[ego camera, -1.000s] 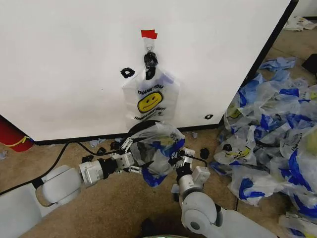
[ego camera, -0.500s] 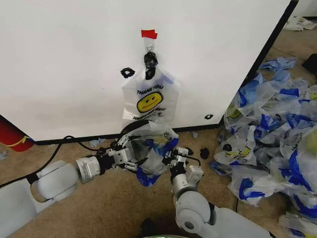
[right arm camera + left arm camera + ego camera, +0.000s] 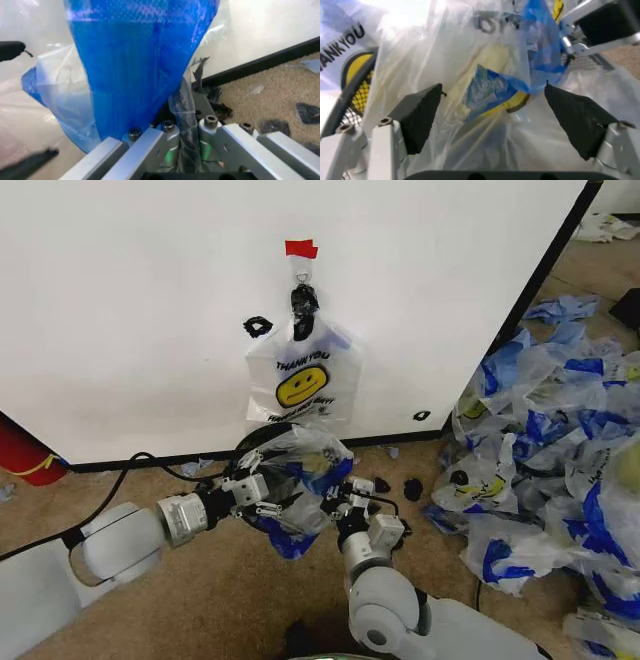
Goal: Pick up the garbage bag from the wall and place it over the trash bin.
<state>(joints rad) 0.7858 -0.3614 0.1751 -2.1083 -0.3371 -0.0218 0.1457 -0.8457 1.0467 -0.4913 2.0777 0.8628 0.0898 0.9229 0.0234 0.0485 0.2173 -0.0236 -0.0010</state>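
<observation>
We are stretching the garbage bag [image 3: 300,480] over the trash bin [image 3: 262,436]: right hand [image 3: 349,498] clamps its blue edge, left hand [image 3: 252,488] open; next, settle it down evenly.

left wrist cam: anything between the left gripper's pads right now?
Yes. In the left wrist view the left gripper stands open, and crumpled garbage bag plastic with a blue handle fold fills the gap between its black pads; neither pad visibly presses it.

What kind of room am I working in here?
Probably a robot test area, not a home: a plain white wall panel with one printed smiley bag clipped to it, rough brown carpet, and a heap of identical used plastic bags.
</observation>
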